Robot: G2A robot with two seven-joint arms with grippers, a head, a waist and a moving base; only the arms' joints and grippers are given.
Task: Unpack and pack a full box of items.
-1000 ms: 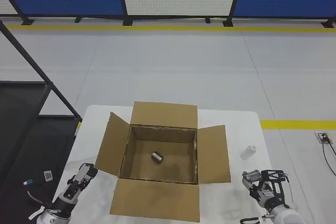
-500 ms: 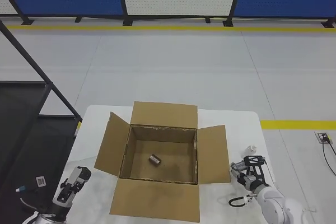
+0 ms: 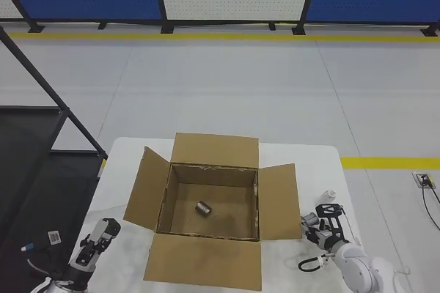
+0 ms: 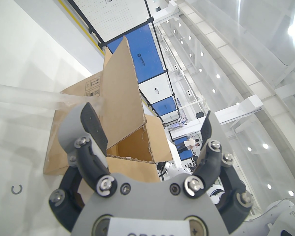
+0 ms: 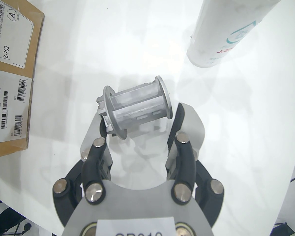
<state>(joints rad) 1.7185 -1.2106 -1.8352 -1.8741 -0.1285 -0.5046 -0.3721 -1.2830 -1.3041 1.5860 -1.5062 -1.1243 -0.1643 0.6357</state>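
Observation:
The open cardboard box (image 3: 205,262) stands mid-table with one small dark cylinder (image 3: 203,209) on its floor. To its right my right gripper (image 3: 321,224) is low over the table, open. A grey metal spool-shaped part (image 5: 135,110) lies tilted on the white surface between its fingertips (image 5: 179,114); the part's near flange is against one finger and a small gap shows at the other. A white bottle (image 5: 231,20) stands just beyond, also seen as the bottle (image 3: 327,195) in the top view. My left gripper (image 3: 103,233) is open and holds nothing, left of the box (image 4: 127,94).
The box's four flaps are spread outward; the right flap (image 5: 12,74) with labels lies close beside the right gripper. The table's right edge curves just past the bottle. A black frame stands off the table's left side.
My right gripper moved up the table toward the box flap and the bottle and came down over the table. My left arm drew back only slightly toward the front left corner.

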